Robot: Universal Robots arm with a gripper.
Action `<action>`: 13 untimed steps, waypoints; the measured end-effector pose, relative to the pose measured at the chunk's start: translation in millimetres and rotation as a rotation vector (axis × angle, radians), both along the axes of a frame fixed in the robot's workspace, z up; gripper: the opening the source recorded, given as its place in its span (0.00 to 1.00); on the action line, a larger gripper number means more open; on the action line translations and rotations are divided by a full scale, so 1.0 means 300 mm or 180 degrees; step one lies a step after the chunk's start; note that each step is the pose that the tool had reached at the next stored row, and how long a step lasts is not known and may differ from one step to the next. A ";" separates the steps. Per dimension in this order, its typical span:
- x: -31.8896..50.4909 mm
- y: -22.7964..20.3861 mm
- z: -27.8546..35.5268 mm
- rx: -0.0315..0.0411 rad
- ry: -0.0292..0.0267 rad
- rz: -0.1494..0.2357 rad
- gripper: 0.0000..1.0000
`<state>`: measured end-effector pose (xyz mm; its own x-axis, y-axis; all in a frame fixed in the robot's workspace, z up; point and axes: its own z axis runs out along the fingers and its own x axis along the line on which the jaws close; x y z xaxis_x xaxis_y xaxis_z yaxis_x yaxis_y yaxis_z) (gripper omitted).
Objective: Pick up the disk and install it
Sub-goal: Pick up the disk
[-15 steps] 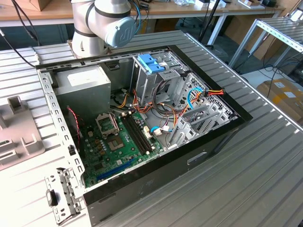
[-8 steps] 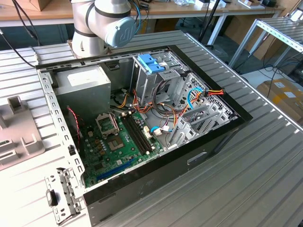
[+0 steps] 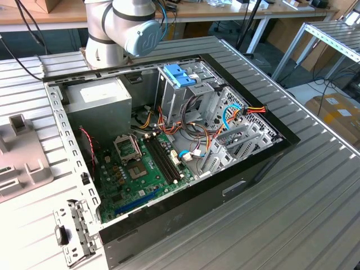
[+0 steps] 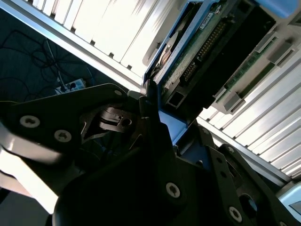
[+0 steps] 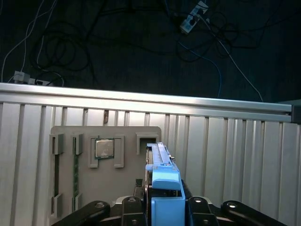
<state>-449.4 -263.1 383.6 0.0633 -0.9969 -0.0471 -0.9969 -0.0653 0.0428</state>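
The disk (image 5: 162, 186) shows edge-on in the first wrist view as a dark slab with light-blue trim, held between the two dark fingers of my gripper (image 5: 163, 205). It stands over the grey fixture plate (image 5: 66, 136); I cannot tell whether it still touches the plate. In the second wrist view the disk (image 4: 202, 52) shows its green circuit board and black connector, with my gripper (image 4: 155, 117) shut against its blue-trimmed edge. In the exterior view the arm's base (image 3: 124, 28) stands behind the open computer case (image 3: 259, 163).
The fixture plate (image 3: 22, 163) lies at the exterior view's left and holds a processor chip (image 5: 104, 148). Inside the case are a motherboard (image 3: 135, 169), a grey power-supply box (image 3: 98, 98), a drive cage with a light-blue latch (image 3: 180, 76) and loose cables (image 3: 236, 115). Past the table edge (image 5: 141, 99) is dark floor.
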 end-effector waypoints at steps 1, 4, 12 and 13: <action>0.000 0.000 0.003 0.0000 0.0000 0.0000 0.37; 0.000 0.000 0.016 0.0000 0.0000 0.0000 0.37; 0.000 0.000 0.041 0.0000 0.0000 0.0000 0.37; 0.000 0.000 0.044 0.0000 0.0000 0.0000 0.37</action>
